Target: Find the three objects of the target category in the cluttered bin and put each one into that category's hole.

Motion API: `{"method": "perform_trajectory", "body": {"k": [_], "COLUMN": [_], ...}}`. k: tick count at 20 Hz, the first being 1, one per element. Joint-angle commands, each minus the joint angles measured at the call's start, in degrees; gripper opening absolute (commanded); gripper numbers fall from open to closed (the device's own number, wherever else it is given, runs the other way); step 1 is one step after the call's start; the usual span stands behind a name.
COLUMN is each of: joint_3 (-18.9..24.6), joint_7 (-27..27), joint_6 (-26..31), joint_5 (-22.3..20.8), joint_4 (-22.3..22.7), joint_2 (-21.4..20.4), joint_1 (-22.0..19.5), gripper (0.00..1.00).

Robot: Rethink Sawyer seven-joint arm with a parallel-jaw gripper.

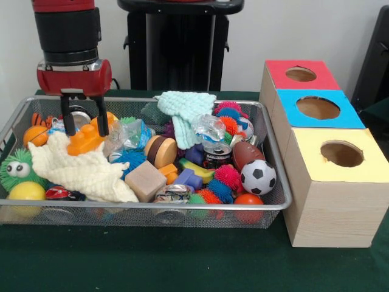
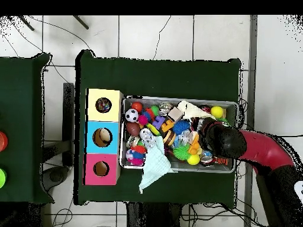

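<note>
The orange toy block [image 1: 87, 141] lies at the left part of the wire bin [image 1: 276, 205], partly on the cream cloth [image 1: 85, 171], and its long axis goes diagonally from front left to back right in the front view. My gripper [image 1: 84, 124] hangs directly over it, fingers spread, holding nothing. I judge this is the grasp step; next I must lower and close, then carry it to the boxes [image 1: 331, 182]
</note>
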Motion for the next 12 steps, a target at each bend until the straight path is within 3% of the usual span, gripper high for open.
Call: {"method": "perform_trajectory", "body": {"k": [1, 12], "joint_3": [3.7, 2.75], "joint_7": [-5.08, -5.24], "joint_6": [9.01, 7.86], "joint_5": [1.26, 0.05], "joint_4": [-5.66, -8.26], "joint_2": [2.72, 6.14], "joint_1": [1.86, 2.52], "gripper": [1.0, 1.0]}}
